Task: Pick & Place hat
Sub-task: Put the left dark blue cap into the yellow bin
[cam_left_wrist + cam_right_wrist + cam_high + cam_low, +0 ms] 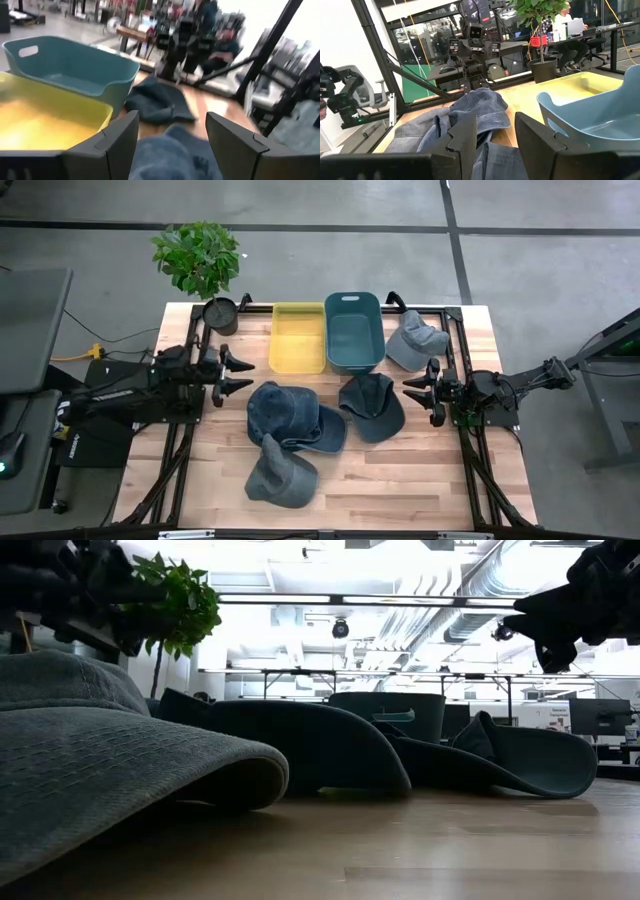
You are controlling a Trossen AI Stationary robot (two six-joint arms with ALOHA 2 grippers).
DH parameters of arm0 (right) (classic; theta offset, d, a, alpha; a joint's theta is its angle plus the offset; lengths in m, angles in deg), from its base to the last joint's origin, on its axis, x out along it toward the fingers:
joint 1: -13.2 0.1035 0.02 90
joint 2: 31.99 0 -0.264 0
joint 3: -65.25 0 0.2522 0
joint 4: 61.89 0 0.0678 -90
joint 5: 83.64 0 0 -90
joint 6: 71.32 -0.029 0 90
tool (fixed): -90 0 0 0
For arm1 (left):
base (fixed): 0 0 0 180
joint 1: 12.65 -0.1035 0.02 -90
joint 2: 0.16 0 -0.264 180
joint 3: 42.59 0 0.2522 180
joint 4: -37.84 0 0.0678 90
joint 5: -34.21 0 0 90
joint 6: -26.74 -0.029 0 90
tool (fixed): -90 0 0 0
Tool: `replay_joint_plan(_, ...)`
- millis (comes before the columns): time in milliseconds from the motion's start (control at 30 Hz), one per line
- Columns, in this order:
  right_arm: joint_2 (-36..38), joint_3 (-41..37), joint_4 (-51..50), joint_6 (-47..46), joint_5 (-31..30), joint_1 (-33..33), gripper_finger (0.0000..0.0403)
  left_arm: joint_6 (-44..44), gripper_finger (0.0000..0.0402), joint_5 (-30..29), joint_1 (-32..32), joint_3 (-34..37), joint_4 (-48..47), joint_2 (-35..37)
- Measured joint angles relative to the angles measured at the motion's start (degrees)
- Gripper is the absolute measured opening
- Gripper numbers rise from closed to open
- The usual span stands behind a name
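Observation:
Several hats lie flat on the wooden table: a blue denim cap [290, 415] in the middle, a grey-blue hat [280, 472] near the front, a dark teal cap [372, 406] right of centre, and a grey cap [412, 340] at the far right beside the bins. My left gripper [235, 373] hovers open, pointing level, just left of the denim cap [170, 155]. My right gripper [420, 390] hovers open, pointing level, just right of the dark teal cap. Nothing is between either pair of fingers.
A yellow bin [298, 337] and a teal bin [353, 330] stand side by side at the table's far edge. A potted plant [197, 255] stands at the far left corner. Black frame rails run along both sides. Bare wood shows at the near right.

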Motion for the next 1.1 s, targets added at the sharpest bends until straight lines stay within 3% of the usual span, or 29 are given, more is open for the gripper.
replay_joint_plan(167, -0.01, 0.01, -0.01, 0.00, 0.00, 0.01, 0.0128, -6.63, 0.0229, -2.98, 0.02, -8.67, -13.24, -5.15)
replay_joint_plan(333, 0.00, 0.00, 0.00, 0.00, 0.00, 0.02, 0.0128, -6.80, 0.0229, -5.81, 0.00, -15.27, -23.50, -11.47)
replay_joint_plan(733, 0.00, 0.02, 0.00, 0.00, 0.02, 0.00, 0.0128, 23.70, 0.0229, -3.20, 0.02, -18.40, -28.43, -28.26)
replay_joint_plan(967, -0.02, 0.00, 0.00, 0.00, 0.00, 0.02, 0.0128, 33.25, 0.0229, 0.20, 0.00, -18.45, -28.41, -37.73)
replay_joint_plan(1100, -0.02, 0.02, 0.00, 0.00, 0.00, 0.00, 0.0128, 33.66, 0.0229, 2.07, 0.02, -20.74, -31.42, -42.01)
